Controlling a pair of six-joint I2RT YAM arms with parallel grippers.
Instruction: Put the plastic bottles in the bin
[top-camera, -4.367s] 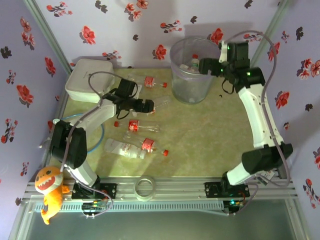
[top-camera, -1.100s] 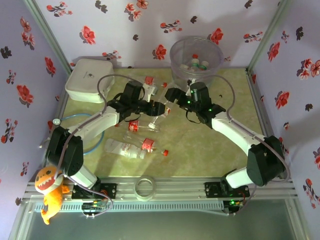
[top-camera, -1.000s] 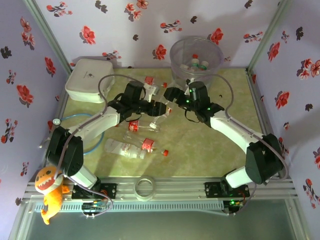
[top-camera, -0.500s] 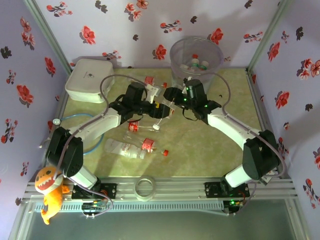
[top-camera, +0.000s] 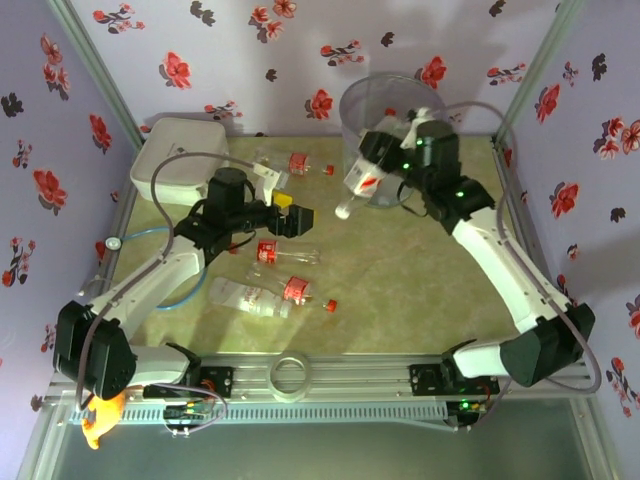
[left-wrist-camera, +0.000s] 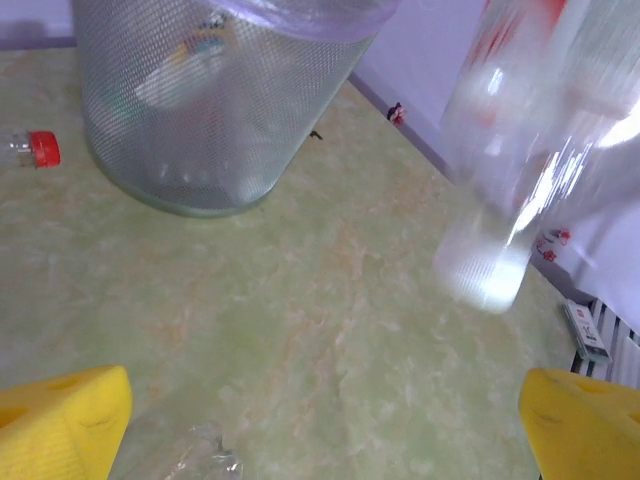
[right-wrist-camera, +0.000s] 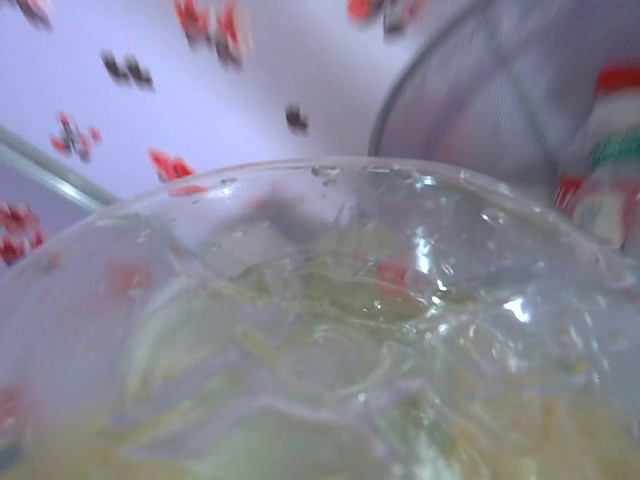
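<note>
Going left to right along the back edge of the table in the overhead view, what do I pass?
White box → bottle lying on its side → bin

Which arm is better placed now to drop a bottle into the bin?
Right. The right gripper holds a bottle lifted beside the bin. The left gripper is open and empty, lower over the table.

Open counter: bare stretch at near right, in front of the bin.
Left-centre: lying bottles block low passes.
Far left: white box fills the corner.
Bin front: held bottle hangs there.
</note>
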